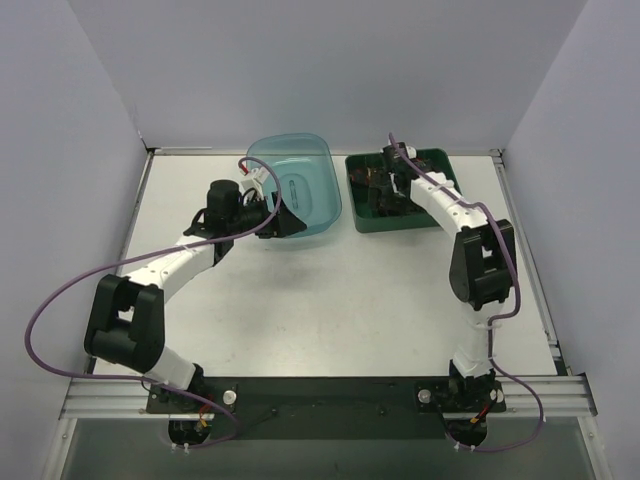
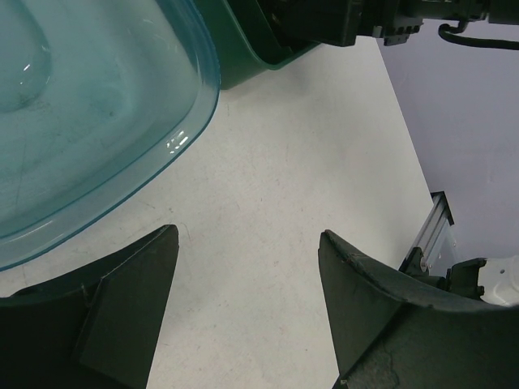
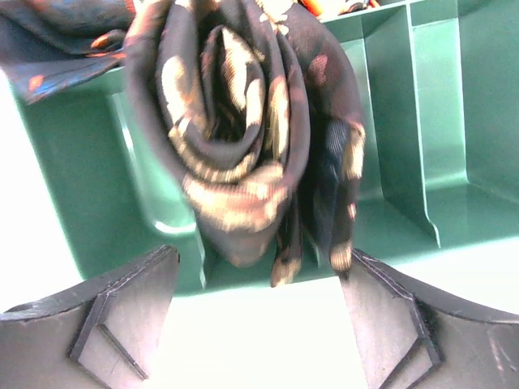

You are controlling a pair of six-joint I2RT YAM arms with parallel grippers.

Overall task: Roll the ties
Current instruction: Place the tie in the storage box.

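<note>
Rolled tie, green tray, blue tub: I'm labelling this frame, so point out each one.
Rolled tie point(image 3: 235, 138): right wrist view, centre of the coil.
Green tray point(image 1: 385, 227): top view, near rim.
Blue tub point(image 2: 81, 121): left wrist view, bare inside wall.

Tray compartment point(image 3: 97, 178) — apparently — full of rolled tie point(image 3: 235, 138)

The black tie point(image 3: 243, 138) with a gold-tan floral pattern sits rolled in a loose coil inside a green tray point(image 3: 438, 121) compartment, one end drooping.
</note>
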